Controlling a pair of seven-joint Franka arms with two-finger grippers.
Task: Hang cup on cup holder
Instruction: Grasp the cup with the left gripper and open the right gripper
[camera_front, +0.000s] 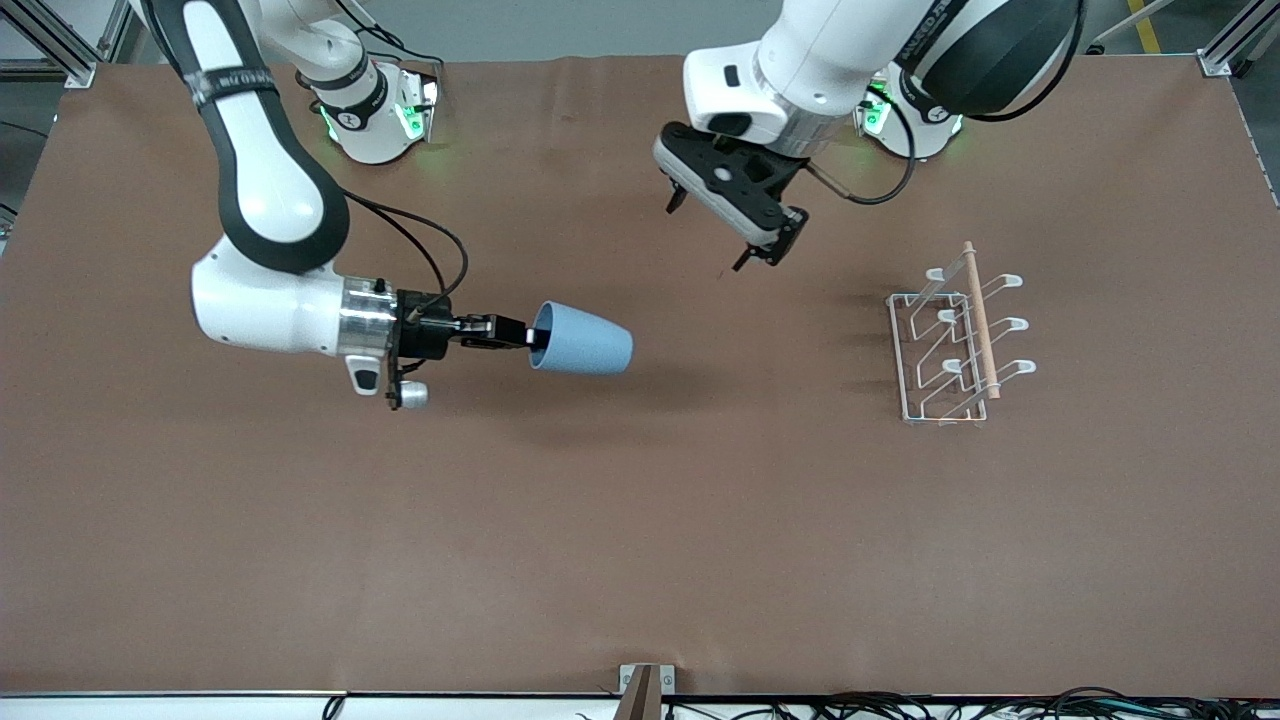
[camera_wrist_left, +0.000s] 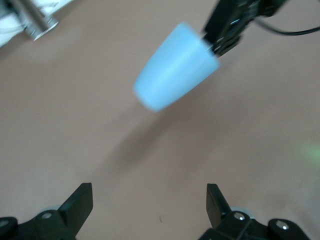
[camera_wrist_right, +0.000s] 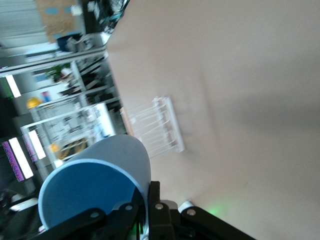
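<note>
The right gripper (camera_front: 527, 334) is up in the air over the table (camera_front: 300, 560) toward the right arm's end, its fingers pinching the rim of the cup (camera_front: 583, 341). The cup is light blue and held on its side, clear of the table, with its open mouth facing the gripper and its closed bottom pointing toward the rack; a soft shadow lies on the brown surface below it. In the right wrist view the cup's rim (camera_wrist_right: 95, 192) fills the lower corner, 1 finger inside the mouth and 1 outside.

The cup holder (camera_front: 955, 345), a white wire rack with 6 looped prongs and a light wooden rod along its top, stands on the table toward the left arm's end, well apart from the cup. It shows small and pale in the right wrist view (camera_wrist_right: 155, 126).

The left gripper (camera_front: 728, 226) hangs over the table between cup and rack, fingers spread wide with nothing between them; from its wrist camera the cup (camera_wrist_left: 175, 67) appears ahead.

Writing on the arms (black bands near the joints) is too small to read.
</note>
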